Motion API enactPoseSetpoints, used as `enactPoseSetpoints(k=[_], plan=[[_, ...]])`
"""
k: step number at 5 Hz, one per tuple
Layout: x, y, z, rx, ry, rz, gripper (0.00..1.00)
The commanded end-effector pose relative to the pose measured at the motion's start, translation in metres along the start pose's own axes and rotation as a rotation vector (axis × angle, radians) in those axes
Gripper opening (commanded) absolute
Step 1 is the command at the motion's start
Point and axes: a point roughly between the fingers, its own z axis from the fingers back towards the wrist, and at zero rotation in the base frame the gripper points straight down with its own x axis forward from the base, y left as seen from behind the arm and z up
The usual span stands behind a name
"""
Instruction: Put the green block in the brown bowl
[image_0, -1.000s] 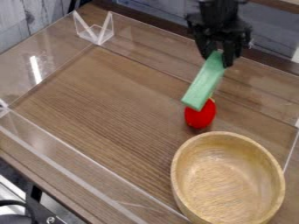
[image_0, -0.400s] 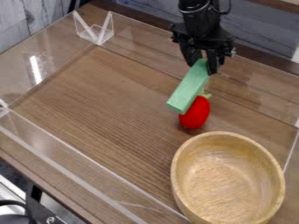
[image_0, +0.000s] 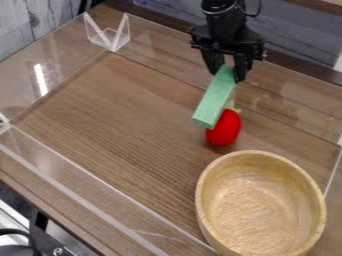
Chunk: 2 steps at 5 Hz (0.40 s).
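The green block hangs tilted in the air, its upper end pinched between the black fingers of my gripper, which is shut on it. Its lower end reaches down beside the top of a round red strawberry-like toy on the wooden table. The brown bowl sits empty at the front right, below and to the right of the block.
A clear acrylic wall runs around the wooden table top. A small clear stand sits at the back left corner. The arm comes down from the top of the view.
The gripper with the green block has shifted left and slightly back. The block now hangs above the red toy's left side. The bowl and toy have stayed put.
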Motion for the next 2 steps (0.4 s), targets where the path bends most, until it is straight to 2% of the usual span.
enactPoseSetpoints(k=[1,2], plan=[[0.0143,-0.0053,0.0223,-0.002,-0.073,-0.014,0.0],[0.015,-0.0054,0.0248,-0.003,-0.072,-0.02,0.0]])
